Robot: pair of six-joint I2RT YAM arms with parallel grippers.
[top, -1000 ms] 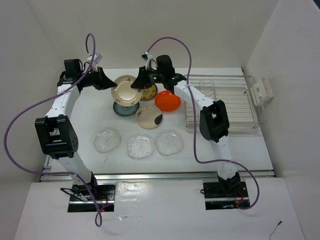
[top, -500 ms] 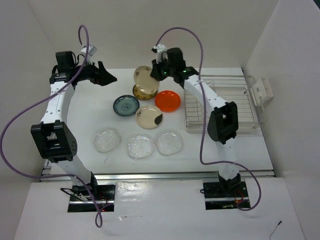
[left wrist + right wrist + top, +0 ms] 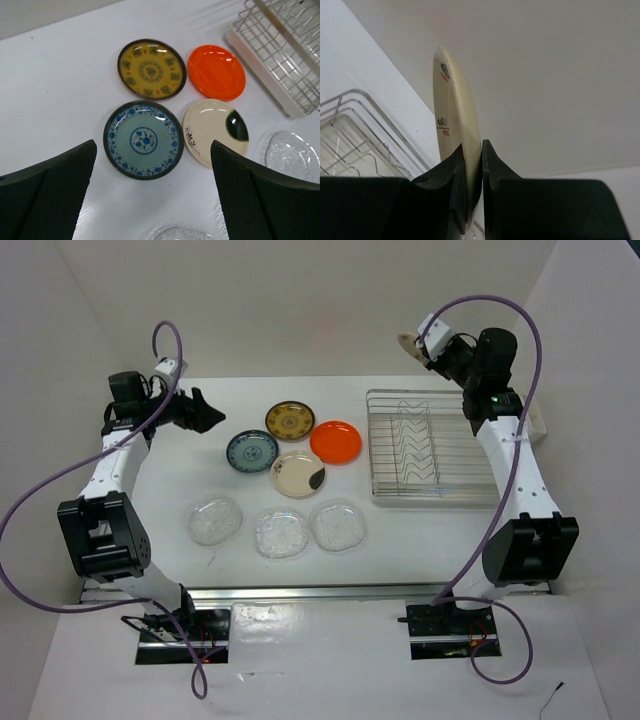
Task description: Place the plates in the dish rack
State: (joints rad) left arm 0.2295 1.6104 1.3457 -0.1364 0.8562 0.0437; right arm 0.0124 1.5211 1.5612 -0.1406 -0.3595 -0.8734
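Over the worktop's (image 3: 430, 530) far right corner, gripping tan plate (image 3: 451, 100) edge-up in right hand (image 3: 472, 155), dish rack (image 3: 440, 450) below; left hand (image 3: 208, 412) spread wide.

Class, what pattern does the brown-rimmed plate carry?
The brown plate has a gold face with ringed dark motifs; left wrist view.

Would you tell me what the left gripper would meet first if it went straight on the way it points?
Most likely the teal patterned plate, lying flat and centred ahead of the open left gripper in its wrist view, though depth is unclear.
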